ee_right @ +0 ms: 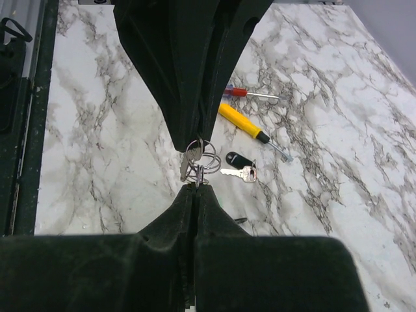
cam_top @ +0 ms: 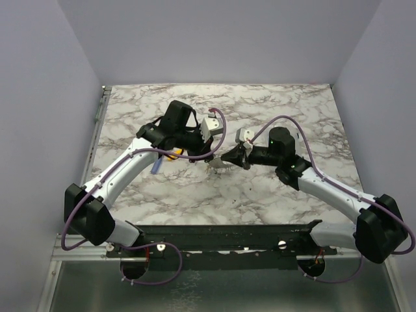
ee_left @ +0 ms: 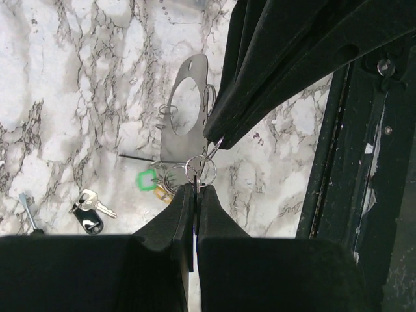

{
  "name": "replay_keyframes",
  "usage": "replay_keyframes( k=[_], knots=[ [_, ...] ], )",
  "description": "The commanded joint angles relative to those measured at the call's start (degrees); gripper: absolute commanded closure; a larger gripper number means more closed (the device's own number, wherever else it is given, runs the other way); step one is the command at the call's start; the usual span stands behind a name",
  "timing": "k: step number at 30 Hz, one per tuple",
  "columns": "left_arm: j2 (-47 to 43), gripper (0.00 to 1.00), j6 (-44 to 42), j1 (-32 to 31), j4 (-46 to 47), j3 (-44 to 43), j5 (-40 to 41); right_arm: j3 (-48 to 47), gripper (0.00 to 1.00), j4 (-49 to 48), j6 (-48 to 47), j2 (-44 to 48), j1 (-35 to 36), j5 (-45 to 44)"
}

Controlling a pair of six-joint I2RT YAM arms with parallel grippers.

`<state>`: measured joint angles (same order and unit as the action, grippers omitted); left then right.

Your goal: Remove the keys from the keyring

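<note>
Above the counter (cam_top: 260, 195), the keyring (ee_right: 203, 155) hung directly between the left tool (ee_left: 196, 187) and right tool (ee_right: 196, 190), both clamped on it tip to tip.

Top view: the keyring (cam_top: 219, 165) is far too small to make out! Left wrist view, eight o'clock: thin stick (ee_left: 25, 209) cut off behind the left gripper (ee_left: 195, 188).

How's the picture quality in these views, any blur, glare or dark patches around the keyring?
Top external view: even light, but the silver wire keyring between the grippers is too small to resolve. Left wrist view: the left gripper is a featureless black mass; the ring is sharp. Right wrist view: the right gripper is underexposed too; the marble tabletop shows no glare.
</note>
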<state>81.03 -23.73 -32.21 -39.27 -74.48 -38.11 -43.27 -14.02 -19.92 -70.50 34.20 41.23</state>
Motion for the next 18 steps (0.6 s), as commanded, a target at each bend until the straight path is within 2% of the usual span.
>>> replay_keyframes(
  k=[1,7,13,18],
  knots=[
    [0.8,1.0,0.4,1.0,-1.0,0.5,0.6,1.9,0.99,-2.8,2.0,0.5,0.0,-0.1],
    [2.4,1.0,0.9,0.7,-1.0,0.2,0.1,3.4,0.99,-8.1,4.0,-0.6,0.0,0.6],
    [3.8,1.0,1.1,0.0,-1.0,0.3,0.2,7.1,1.0,-20.2,7.1,-2.6,0.0,2.4],
    [4.7,1.0,1.2,0.0,-1.1,0.0,0.3,11.4,0.99,-34.2,9.4,-4.7,-0.1,2.9]
  ],
)
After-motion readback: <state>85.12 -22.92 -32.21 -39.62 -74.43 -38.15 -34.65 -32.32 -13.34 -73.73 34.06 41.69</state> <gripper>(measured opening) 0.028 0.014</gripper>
